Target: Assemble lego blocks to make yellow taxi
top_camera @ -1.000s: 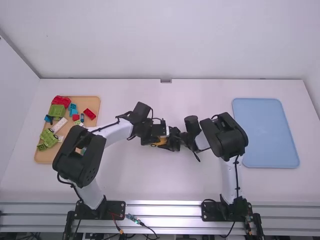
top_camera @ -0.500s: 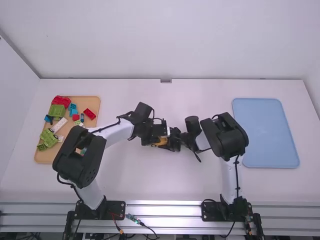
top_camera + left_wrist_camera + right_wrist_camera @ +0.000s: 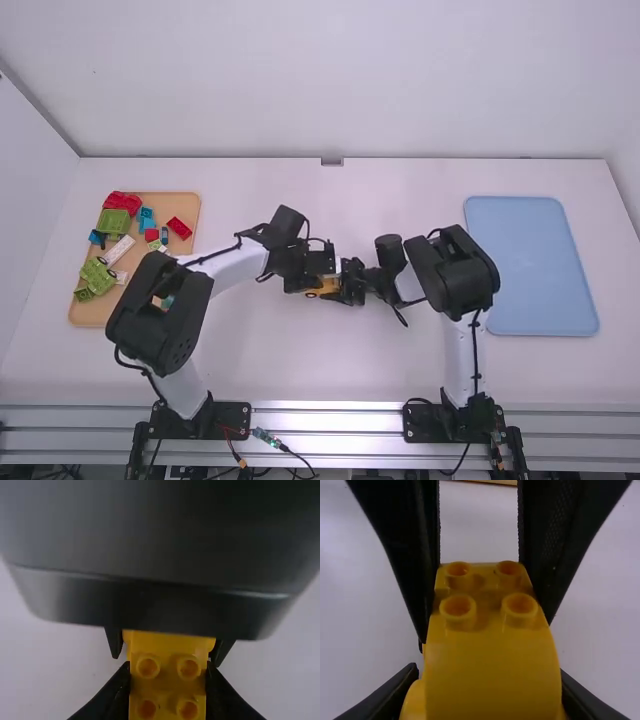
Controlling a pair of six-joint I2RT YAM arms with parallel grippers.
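Presently, we record the yellow taxi body (image 3: 492, 665) about midway between the left and right edges of the worktop (image 3: 400, 365). We note the left gripper (image 3: 321, 273) pinching its studded end, the right gripper (image 3: 349, 284) clasping its rounded end.

High cam: fixed above & behind the white-and-black L arm (image 3: 225, 265) and white-and-black R arm (image 3: 463, 350), faces fwd & down, far off, w/ the white flat table (image 3: 400, 185) in view incl. L, R & far edges. L wrist cam: on L arm, v. close, faces a yellow studded plastic block (image 3: 322, 286) nr table's mid. R wrist cam: on R arm, also v. close, faces twd table's L side. All 3 share the block; high & both wrist cams share bits of tabletop.
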